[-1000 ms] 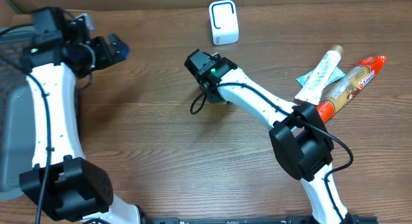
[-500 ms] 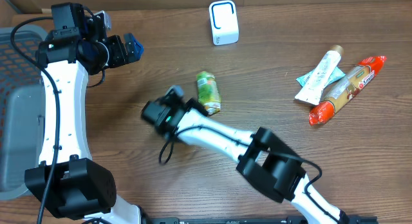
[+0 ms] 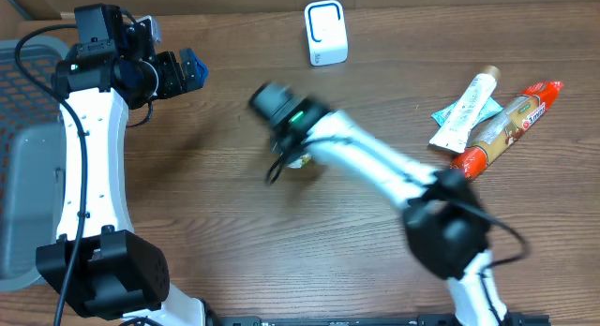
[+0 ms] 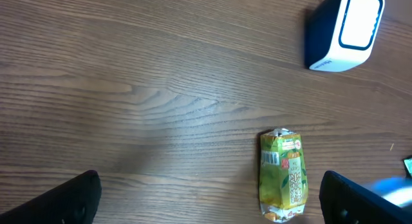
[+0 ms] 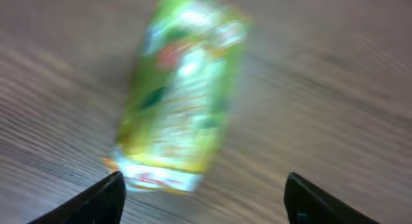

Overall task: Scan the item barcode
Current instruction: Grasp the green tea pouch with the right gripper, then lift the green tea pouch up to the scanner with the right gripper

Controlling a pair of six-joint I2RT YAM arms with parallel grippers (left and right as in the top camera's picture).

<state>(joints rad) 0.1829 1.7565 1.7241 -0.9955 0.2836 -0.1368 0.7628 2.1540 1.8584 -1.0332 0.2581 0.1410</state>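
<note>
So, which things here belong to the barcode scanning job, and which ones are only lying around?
For the job:
green packet
white barcode scanner

Just lying about:
white tube
teal sachet
red-orange sausage-shaped pack
grey basket

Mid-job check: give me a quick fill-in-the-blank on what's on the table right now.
1. The packet lying below the right gripper is ____ in colour.
2. The right gripper's jaws stand ____, gripping nothing.
3. Seen from overhead, the tube lies to the ____ of the scanner.
Missing words: green; open; right.
</note>
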